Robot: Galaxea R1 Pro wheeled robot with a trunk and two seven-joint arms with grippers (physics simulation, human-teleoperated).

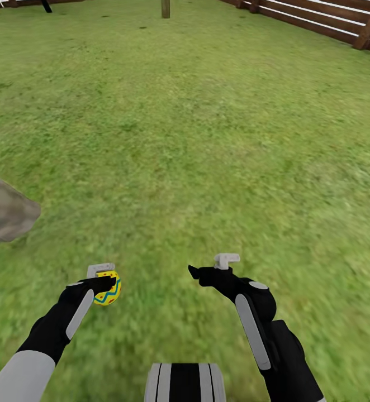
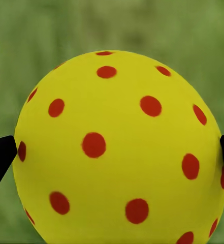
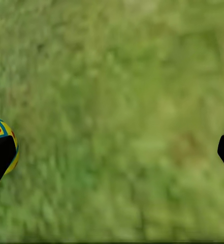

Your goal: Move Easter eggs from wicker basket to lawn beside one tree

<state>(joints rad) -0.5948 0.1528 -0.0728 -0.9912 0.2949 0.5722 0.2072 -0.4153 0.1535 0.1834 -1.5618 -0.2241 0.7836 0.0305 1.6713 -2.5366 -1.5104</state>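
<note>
Left claw (image 1: 104,282) is clamped on a yellow egg (image 1: 108,287) with red dots and a blue-green zigzag band; in the left wrist view the egg (image 2: 119,152) sits between the two black fingertips (image 2: 0,155), both touching its sides. It's held above the grass (image 1: 196,139), low and left of centre in the head view. Right claw (image 1: 210,271) is spread wide with nothing between the fingers; its wrist camera looks down on grass (image 3: 122,127), with the egg (image 3: 2,137) at the frame edge. Grey-brown rock (image 1: 3,215) sits at the left edge, near the left arm. Brown slat fence (image 1: 325,19) runs along the far right, with a post (image 1: 165,8) at the far end.
</note>
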